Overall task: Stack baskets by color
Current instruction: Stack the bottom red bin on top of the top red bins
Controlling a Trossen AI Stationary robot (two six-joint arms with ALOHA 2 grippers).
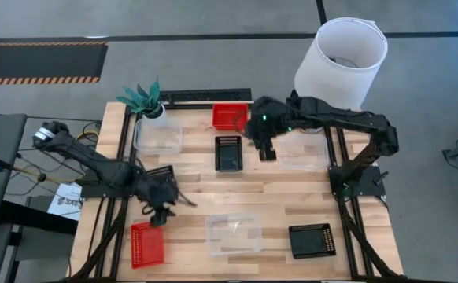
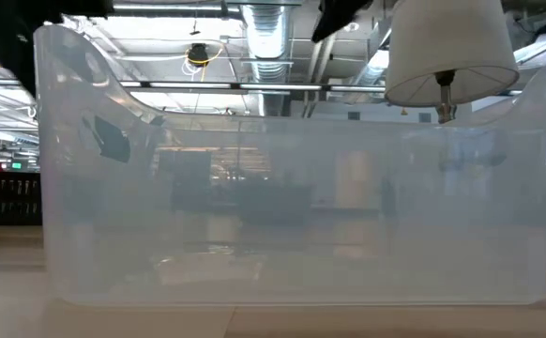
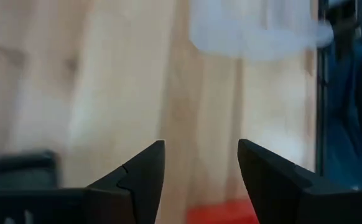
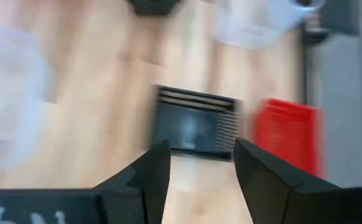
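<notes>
Red, black and clear baskets lie apart on the wooden table. At the far side are a red basket, a black one and two clear ones. Along the near edge lie a red basket, a clear one and a black one. Another black basket shows partly under my left arm. My left gripper hangs open just beyond the near red basket. My right gripper hangs open above the table beside the far black basket.
A white lamp stands at the far right corner and a potted plant at the far left. In the low view the near clear basket fills the picture. Bare wood lies mid-table between the two rows.
</notes>
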